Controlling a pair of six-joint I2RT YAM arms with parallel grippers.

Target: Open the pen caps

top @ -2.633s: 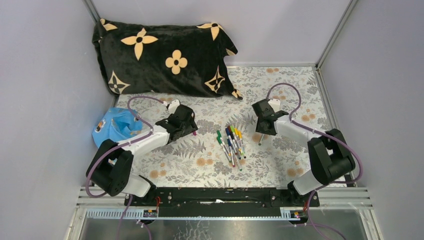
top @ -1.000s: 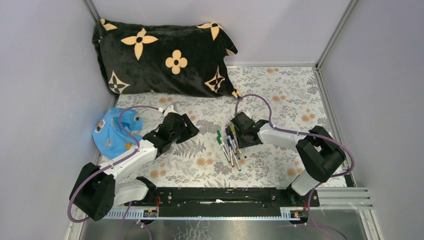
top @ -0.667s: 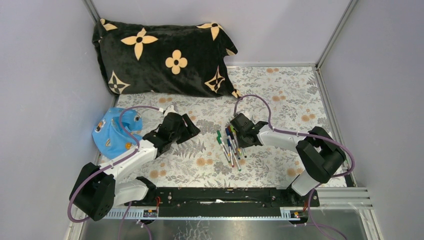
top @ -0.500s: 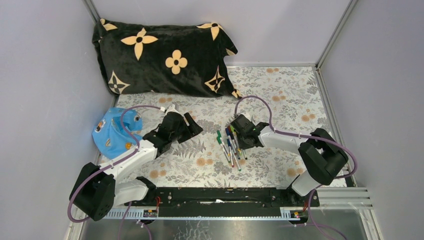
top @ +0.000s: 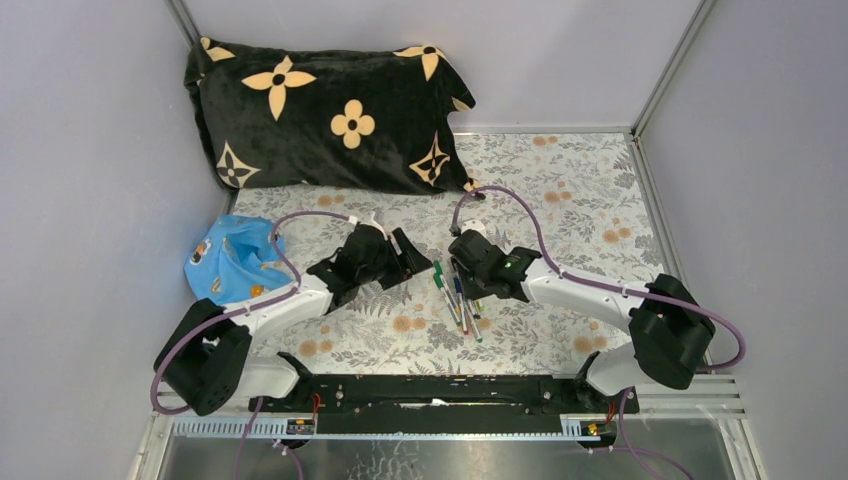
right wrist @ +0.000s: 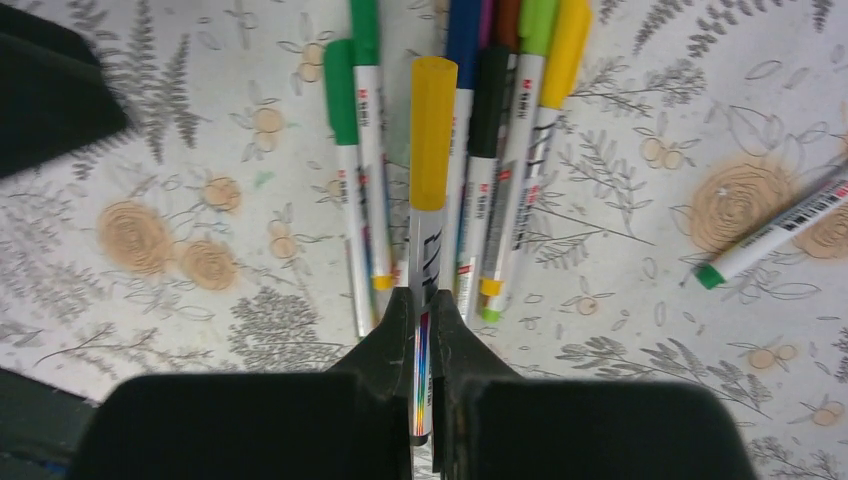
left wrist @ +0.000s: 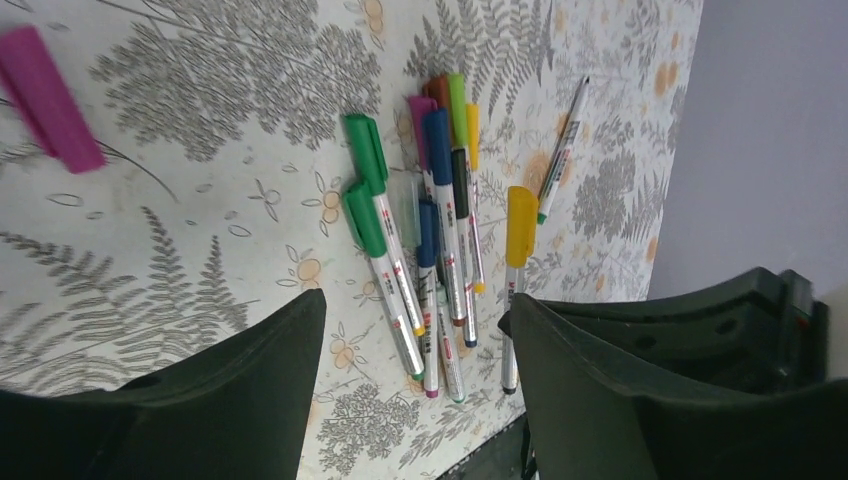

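- The right gripper [right wrist: 422,300] is clenched on the white barrel of a yellow-capped pen [right wrist: 428,245]. It grips the end away from the cap, so the yellow cap [right wrist: 433,125] points straight away from the fingers and sits on the pen.
- Whether that pen is lifted clear of the table [right wrist: 620,400] cannot be told.
- The other pens [right wrist: 480,210] lie in a tight fan on the flower-printed surface, just beside the gripped one on both sides. Their pen caps [right wrist: 341,90] are on: green, blue, black, light green and yellow.
- The left gripper [left wrist: 415,305] is released, jaws wide with nothing between them. It hangs just left of the fan, nearest the capped ends.
- Only the left wrist view shows a loose magenta cap [left wrist: 50,100], lying alone on the table well apart from the fan.
- The left wrist view also shows the whole of a pen with no cap [left wrist: 562,140], lying apart on the fan's far side. The right wrist view catches only its green tail end.
- Only the top view shows the two grippers facing each other across the fan at mid-table. It also shows a black pillow [top: 320,110] at the back and a blue cloth [top: 225,265] at the left edge.
- In the top view, the right gripper's own body hides its grip on the barrel.
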